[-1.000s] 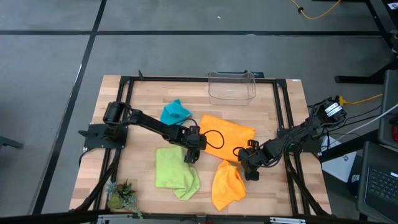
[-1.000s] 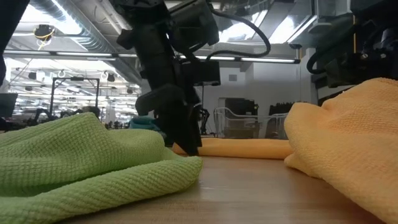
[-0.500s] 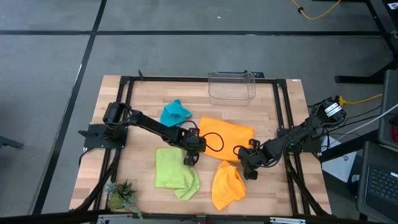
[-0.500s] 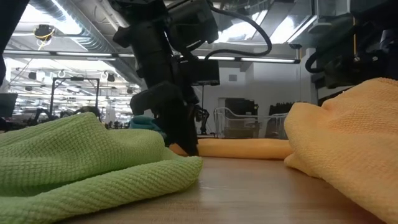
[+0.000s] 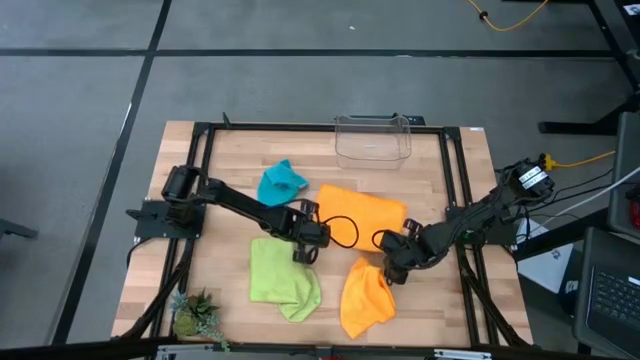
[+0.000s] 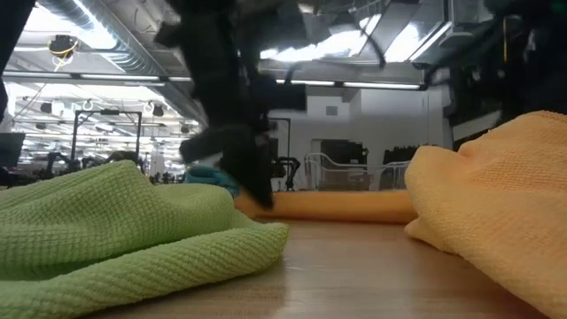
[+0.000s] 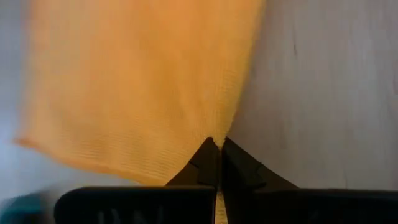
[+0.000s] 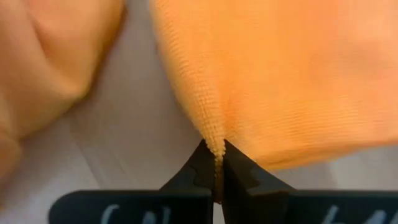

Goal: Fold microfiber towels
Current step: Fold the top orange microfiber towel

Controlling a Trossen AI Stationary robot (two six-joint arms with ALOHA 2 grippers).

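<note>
Over the last second both hands have gone from spread to pinched shut on the flat orange microfiber towel [image 5: 362, 215] lying spread in the middle of the wooden surface [image 5: 440, 180]: the left hand [image 5: 303, 247] now nips its near left corner, and the right hand [image 5: 392, 262] nips its near right corner. In each wrist view the dark fingertips [image 7: 214, 155] meet with a small ridge of orange cloth [image 8: 273, 74] gathered between them. My reading is that the grasp step is done and the towel is being lifted at its near edge, to be carried toward the far edge for a first fold; nothing is folded yet. Both arms reach inward low over the surface, the left from the left side, the right from the right, wrists angled down as the shut fingers lift the cloth just off the board. The crumpled second orange towel [image 5: 364, 295] lies just near of the right hand, the lime green towel [image 5: 282, 276] just near of the left hand, and the turquoise blue towel [image 5: 281, 181] bunched farther left. A clear plastic bin [image 5: 373, 140] stands at the far edge.
</note>
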